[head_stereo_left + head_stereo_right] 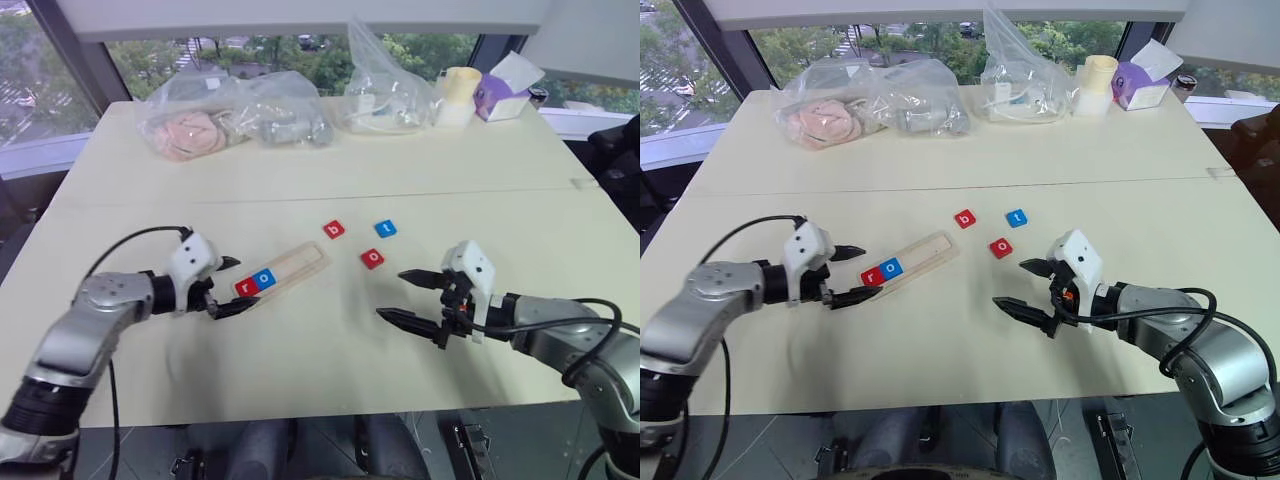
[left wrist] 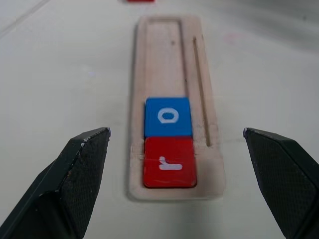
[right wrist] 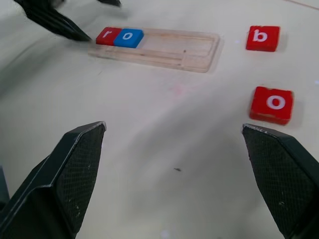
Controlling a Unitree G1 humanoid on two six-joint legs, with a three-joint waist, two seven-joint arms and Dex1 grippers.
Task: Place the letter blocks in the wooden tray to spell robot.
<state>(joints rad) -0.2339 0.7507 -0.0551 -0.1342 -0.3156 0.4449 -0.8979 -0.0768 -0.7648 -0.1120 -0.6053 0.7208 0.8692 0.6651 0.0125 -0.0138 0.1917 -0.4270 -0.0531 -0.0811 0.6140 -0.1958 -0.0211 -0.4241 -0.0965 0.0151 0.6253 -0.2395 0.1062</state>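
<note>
Two tiles, red r [image 2: 169, 168] and blue o [image 2: 168, 116], fill the pale wooden tray's [image 2: 162, 45] near end; b [image 1: 334, 229], o [image 1: 372, 259], t [image 1: 385, 229] wait loose beside it, left gripper [image 1: 229, 285] spread, moving above the table, right gripper [image 1: 409, 297] spread, empty.

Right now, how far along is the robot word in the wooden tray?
Two of five done: the red r tile and blue o tile sit side by side at one end of the long pale wooden tray.

Nothing in hand: left gripper and right gripper are both open.

Left on the table: red b tile, red o tile, blue t tile.
</note>
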